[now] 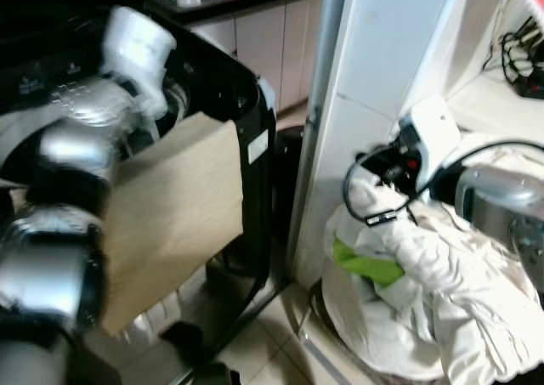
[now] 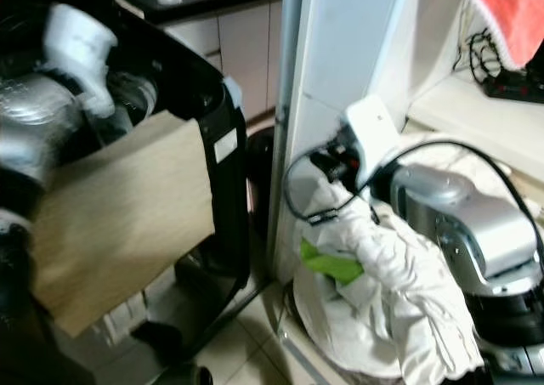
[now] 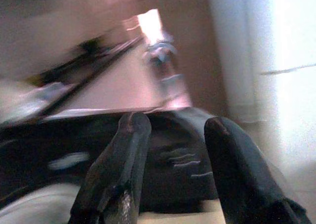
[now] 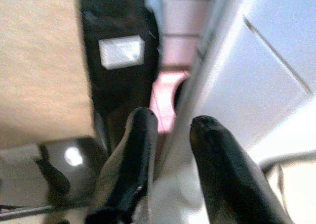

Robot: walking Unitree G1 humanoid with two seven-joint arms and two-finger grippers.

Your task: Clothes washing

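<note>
A black washing machine (image 1: 251,121) stands at the left with a tan cloth (image 1: 170,215) draped over its front edge. My left arm reaches over the machine's top, and its gripper (image 3: 177,122) is open with nothing between the fingers. At the right, a pile of white clothes (image 1: 459,300) with a green garment (image 1: 365,262) tucked in it lies low against the wall. My right gripper (image 1: 364,185) sits at the top of the pile. Its fingers (image 4: 140,150) are open with nothing between them.
A white pillar (image 1: 374,79) stands between the machine and the clothes pile. A shelf with black cables (image 1: 518,53) and a hanging red cloth (image 2: 510,19) lies at the upper right. Pale cabinets (image 1: 272,45) are behind. Tiled floor (image 1: 263,334) shows in front of the machine.
</note>
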